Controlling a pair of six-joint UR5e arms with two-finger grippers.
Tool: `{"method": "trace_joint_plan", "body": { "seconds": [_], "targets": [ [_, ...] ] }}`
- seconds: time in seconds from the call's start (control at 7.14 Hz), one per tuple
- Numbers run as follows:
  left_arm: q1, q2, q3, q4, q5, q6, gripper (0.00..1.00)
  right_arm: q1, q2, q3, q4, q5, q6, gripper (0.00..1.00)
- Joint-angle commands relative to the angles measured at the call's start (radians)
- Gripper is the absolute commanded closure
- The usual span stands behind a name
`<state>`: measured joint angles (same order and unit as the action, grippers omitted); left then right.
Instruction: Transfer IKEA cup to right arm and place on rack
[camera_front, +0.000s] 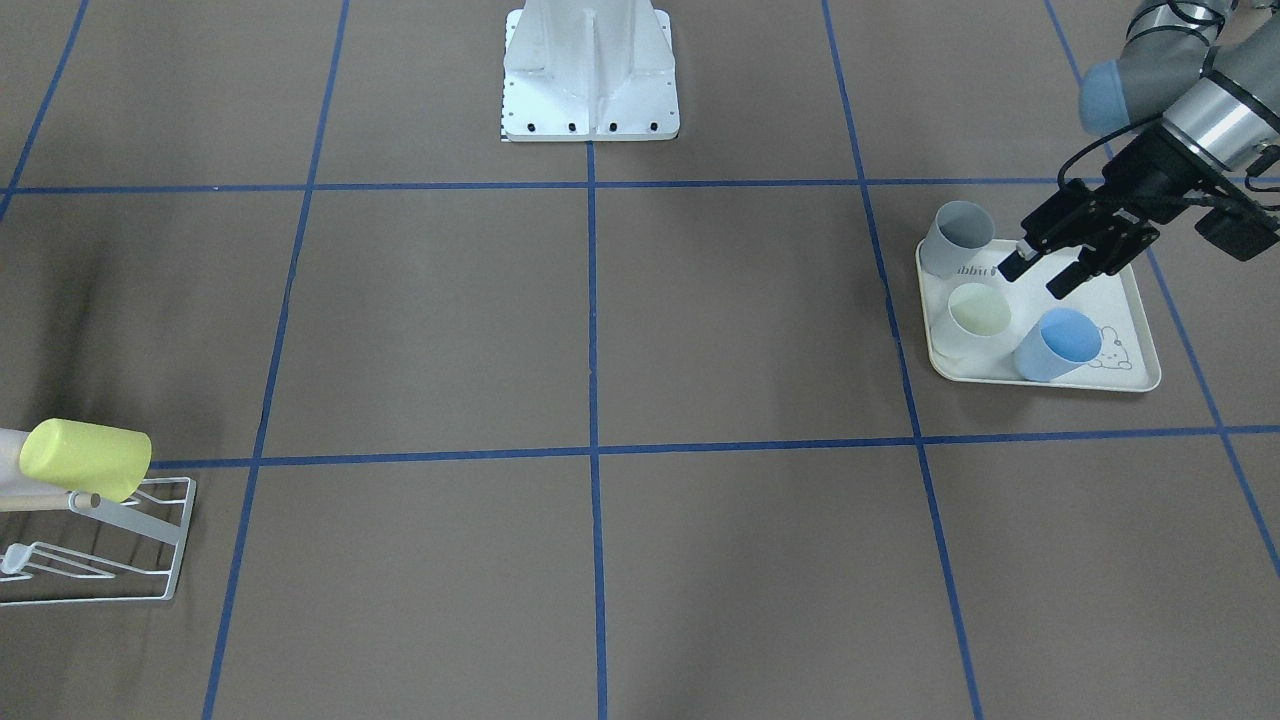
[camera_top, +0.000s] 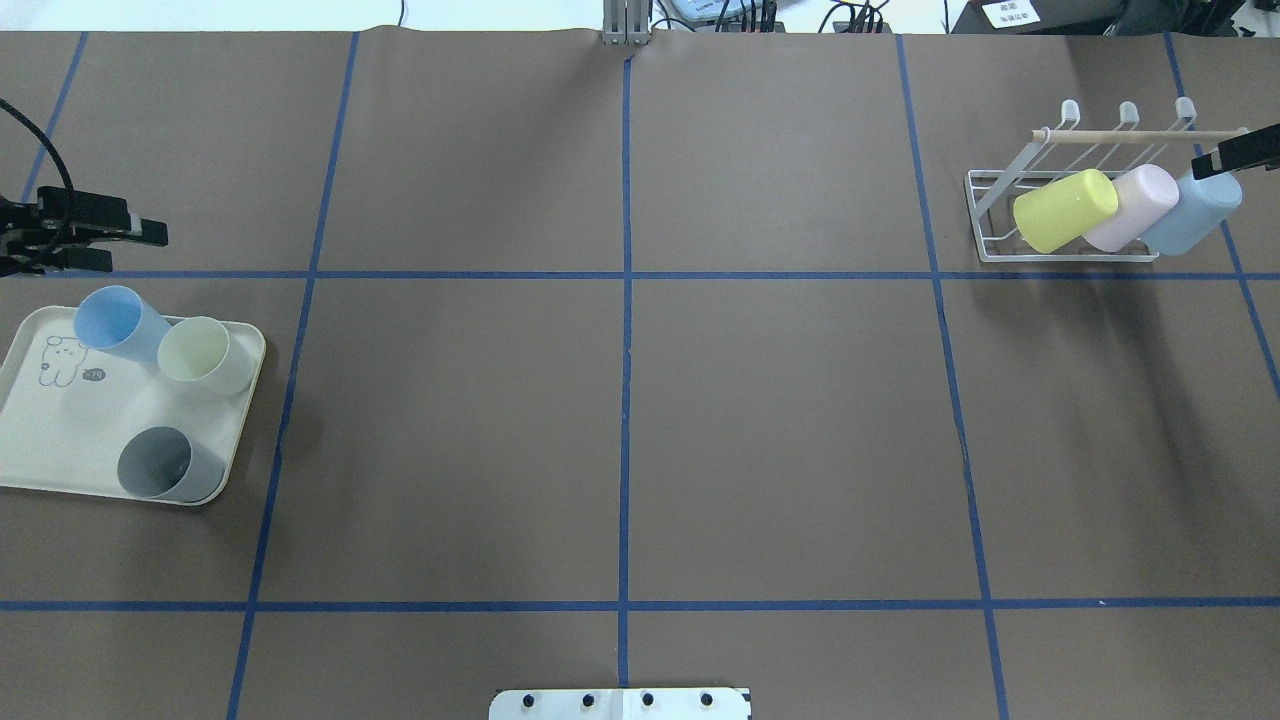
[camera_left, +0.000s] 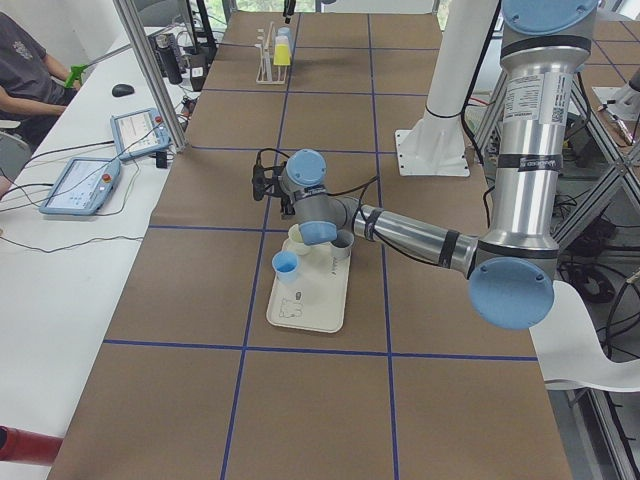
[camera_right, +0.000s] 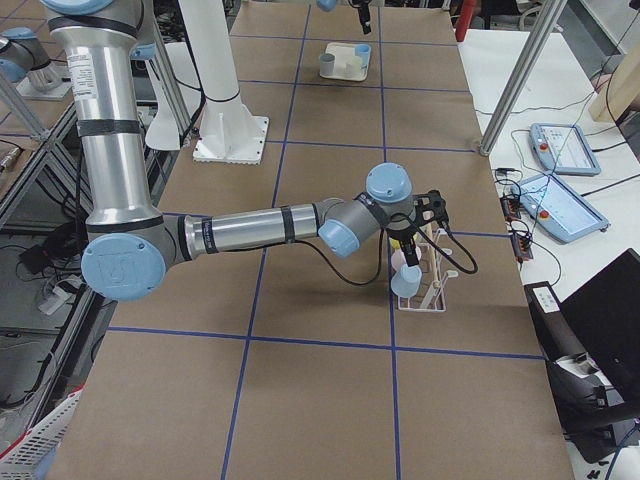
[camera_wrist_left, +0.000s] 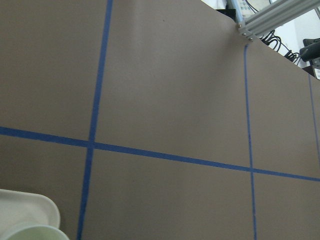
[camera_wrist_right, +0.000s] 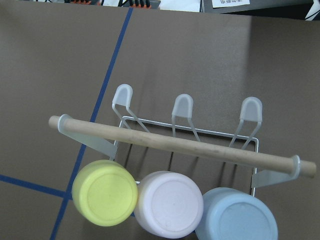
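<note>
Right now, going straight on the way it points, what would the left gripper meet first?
Left gripper: probably bare brown table top just past the cream rabbit-print tray; depth unclear.

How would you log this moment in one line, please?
left tool: open, empty, by tray | rack: three cups | right tool: at rack, state unclear

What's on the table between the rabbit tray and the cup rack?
Nothing: in the overhead view, only bare brown table with blue tape lines separates tray and rack.
</note>
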<state>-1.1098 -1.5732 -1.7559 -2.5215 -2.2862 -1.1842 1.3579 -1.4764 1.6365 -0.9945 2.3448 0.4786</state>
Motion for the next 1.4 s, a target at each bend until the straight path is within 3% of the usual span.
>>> {"method": "trace_joint_plan", "body": {
  "seconds": [0.0,0.84,1.26],
  "targets": [
    [-0.013,0.051,0.028,0.094,0.088,0.216,0.06,0.000,-0.009,0.016,0.002,0.007,0.009,0.02],
    [-0.009,0.033,0.182,0.098,0.105,0.262,0.18,0.000,-0.024,0.045,0.002,0.013,0.009,0.02],
    [0.007,0.030,0.205,0.098,0.105,0.259,0.22,0.000,-0.025,0.046,0.002,0.021,0.009,0.02]
  ]
}}
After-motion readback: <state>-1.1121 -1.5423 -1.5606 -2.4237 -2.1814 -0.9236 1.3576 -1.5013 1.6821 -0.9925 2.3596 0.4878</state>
